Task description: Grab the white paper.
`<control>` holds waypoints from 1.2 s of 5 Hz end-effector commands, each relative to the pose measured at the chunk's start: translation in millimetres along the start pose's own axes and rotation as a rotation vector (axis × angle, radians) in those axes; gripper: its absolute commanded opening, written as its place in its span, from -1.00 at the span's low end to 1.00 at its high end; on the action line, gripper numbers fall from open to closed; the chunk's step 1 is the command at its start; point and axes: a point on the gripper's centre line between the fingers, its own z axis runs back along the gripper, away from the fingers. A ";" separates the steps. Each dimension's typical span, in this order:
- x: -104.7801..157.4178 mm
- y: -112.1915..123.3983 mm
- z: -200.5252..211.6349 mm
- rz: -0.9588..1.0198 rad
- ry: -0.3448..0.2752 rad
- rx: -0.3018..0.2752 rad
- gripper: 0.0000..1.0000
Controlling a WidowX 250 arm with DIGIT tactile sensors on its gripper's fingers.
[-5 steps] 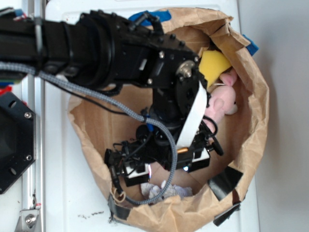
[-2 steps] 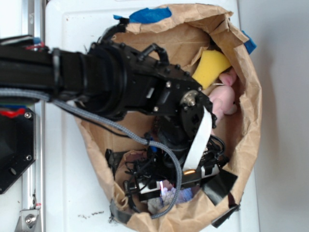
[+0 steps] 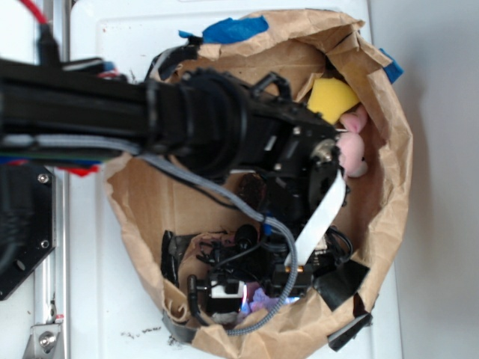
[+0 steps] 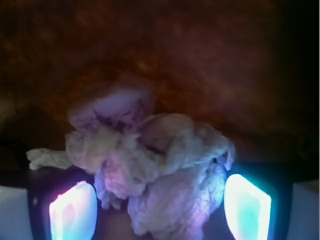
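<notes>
two fingertips (image 4: 72, 210) flanking white paper (image 4: 150, 170), not touching

A white bench (image 3: 112, 314) carried everything, with an aluminium rail (image 3: 52, 284) running along its left edge and a few dark specks scattered near its bottom edge. Directly on it sat a wide-open brown paper bag (image 3: 397, 187), its crumpled rim rolled down and patched with blue tape (image 3: 233, 30) at the top and black tape (image 3: 346, 278) at the lower right. Beside the rail, at the left edge of the exterior view, lay a black mounting plate (image 3: 22, 232) with screws in it.
</notes>
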 end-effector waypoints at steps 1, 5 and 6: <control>6.7 -8.0 2.6 -0.038 0.040 0.046 -0.78; 0.6 -6.4 7.3 0.001 0.041 0.102 -1.00; -1.3 -4.2 11.4 0.017 0.040 0.114 -1.00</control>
